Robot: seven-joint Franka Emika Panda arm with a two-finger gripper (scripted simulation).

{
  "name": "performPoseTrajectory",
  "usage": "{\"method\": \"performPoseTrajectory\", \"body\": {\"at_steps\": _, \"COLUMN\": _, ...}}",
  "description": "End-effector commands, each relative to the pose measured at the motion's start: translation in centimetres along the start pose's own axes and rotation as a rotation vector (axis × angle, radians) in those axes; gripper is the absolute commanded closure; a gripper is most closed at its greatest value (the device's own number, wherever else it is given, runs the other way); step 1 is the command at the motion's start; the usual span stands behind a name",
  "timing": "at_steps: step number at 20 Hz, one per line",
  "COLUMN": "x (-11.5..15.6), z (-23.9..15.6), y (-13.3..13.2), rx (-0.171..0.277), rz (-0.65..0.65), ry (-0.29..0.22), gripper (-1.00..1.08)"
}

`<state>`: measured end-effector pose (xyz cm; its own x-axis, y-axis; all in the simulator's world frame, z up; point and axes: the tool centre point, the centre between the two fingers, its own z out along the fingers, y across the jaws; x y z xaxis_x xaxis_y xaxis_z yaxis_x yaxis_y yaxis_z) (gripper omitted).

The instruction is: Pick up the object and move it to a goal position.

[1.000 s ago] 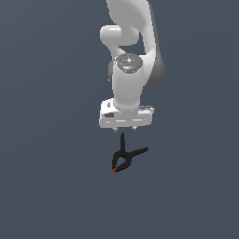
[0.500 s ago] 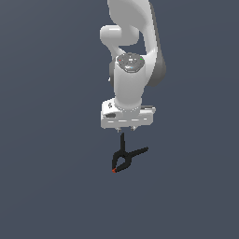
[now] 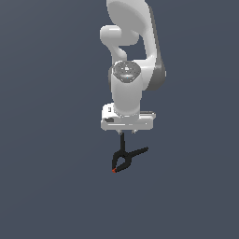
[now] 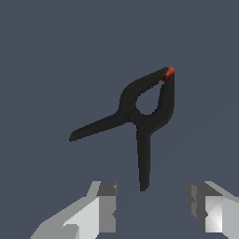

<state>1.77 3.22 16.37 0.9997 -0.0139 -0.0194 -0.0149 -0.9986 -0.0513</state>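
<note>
**Small clamp below the open gripper: where to grip it**

The small black spring clamp with two long splayed handles and a red-orange jaw tip [image 3: 125,158] lies flat on the plain dark grey surface [image 3: 46,186], just below the centre of the exterior view, directly under the white Panda arm's gripper [image 3: 127,132]. In the wrist view the clamp [image 4: 140,116] fills the middle of the frame, its red-orange tip [image 4: 169,71] toward the upper right, one handle running to the left-centre and the other pointing down toward the gap between the two grey fingers [image 4: 106,205]. The jaws stand well apart, with nothing between them; the fingertips hover above the clamp, not touching it.

Judging by its look, the clamp is light, rigid plastic with smooth, rounded, rather thin limbs, so it could slip or pivot if caught off-centre. The handle pointing toward the gripper seems the readiest hold, yet a grasp near the pivot [image 4: 135,115], where the body is thickest and closest to its balance point, would likely swing least. Squeezing across both handles risks working the spring.
</note>
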Motion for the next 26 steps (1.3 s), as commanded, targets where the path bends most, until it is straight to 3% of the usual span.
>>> {"method": "performPoseTrajectory", "body": {"at_steps": 1, "x": 0.2, "z": 0.8, "y": -0.2, "rx": 0.026, "rz": 0.056, "ry": -0.022, "gripper": -0.20}}
{"method": "performPoseTrajectory", "body": {"at_steps": 9, "x": 0.9, "z": 4.5, "y": -1.6, "rx": 0.153, "rz": 0.331, "ry": -0.141, "gripper": -0.20}}
{"method": "performPoseTrajectory", "body": {"at_steps": 19, "x": 1.9, "z": 9.4, "y": -4.5, "rx": 0.345, "rz": 0.730, "ry": -0.370, "gripper": -0.20}}
{"method": "performPoseTrajectory", "body": {"at_steps": 26, "x": 2.5, "z": 11.5, "y": -6.1, "rx": 0.441, "rz": 0.922, "ry": -0.513, "gripper": -0.20}}
